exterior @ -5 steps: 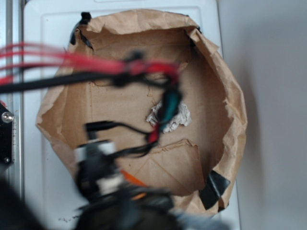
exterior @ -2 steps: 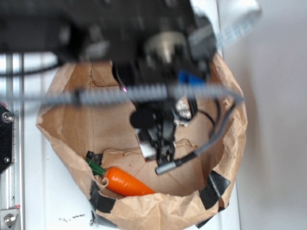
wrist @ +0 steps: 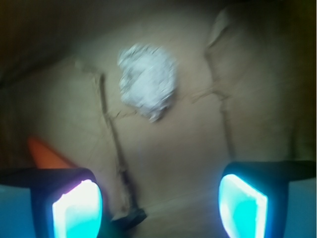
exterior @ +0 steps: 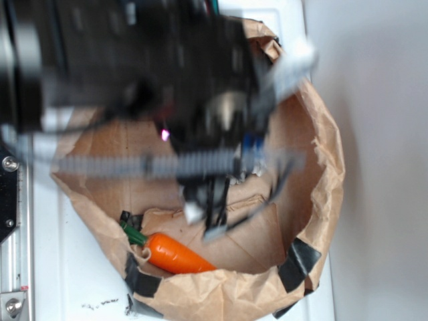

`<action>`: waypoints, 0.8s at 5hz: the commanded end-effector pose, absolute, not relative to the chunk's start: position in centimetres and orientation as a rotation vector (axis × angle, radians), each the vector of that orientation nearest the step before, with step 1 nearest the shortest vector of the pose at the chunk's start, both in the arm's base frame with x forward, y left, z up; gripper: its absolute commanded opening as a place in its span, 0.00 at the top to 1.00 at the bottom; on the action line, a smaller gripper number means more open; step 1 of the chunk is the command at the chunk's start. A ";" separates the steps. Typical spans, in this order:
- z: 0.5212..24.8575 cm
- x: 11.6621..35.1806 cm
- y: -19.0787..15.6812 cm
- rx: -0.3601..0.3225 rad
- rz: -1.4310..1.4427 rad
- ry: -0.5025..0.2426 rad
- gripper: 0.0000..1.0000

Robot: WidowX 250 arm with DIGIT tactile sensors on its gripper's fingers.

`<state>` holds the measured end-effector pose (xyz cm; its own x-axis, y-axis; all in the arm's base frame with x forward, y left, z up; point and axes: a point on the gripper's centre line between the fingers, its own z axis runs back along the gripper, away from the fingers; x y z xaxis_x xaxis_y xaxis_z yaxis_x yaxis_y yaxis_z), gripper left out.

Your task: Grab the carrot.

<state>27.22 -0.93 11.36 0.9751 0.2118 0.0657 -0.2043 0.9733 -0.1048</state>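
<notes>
Arm [exterior: 134, 67] shifted left since before, gripper [wrist: 158, 201] wide open – empty, carrot [exterior: 175, 254] unmoved.

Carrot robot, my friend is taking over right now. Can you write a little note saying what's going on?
End effector: open, empty, hovering over the floor of the brown paper bag.
Carrot: lying on the bag floor against the near wall, green stem pointing left; in the wrist view only its orange tip shows, just above the left finger.
White paper wad: also in the bag, not wanted.
Done: nothing grabbed yet.
Left: move over the carrot, lower, close, lift.
</notes>
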 end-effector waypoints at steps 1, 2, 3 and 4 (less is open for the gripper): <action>10.1 26.3 -5.3 -0.113 0.048 -0.032 0.00; 10.4 25.0 -5.2 -0.131 0.066 -0.010 0.00; 10.4 25.0 -5.2 -0.131 0.066 -0.010 0.00; 10.4 25.0 -5.2 -0.131 0.066 -0.010 0.00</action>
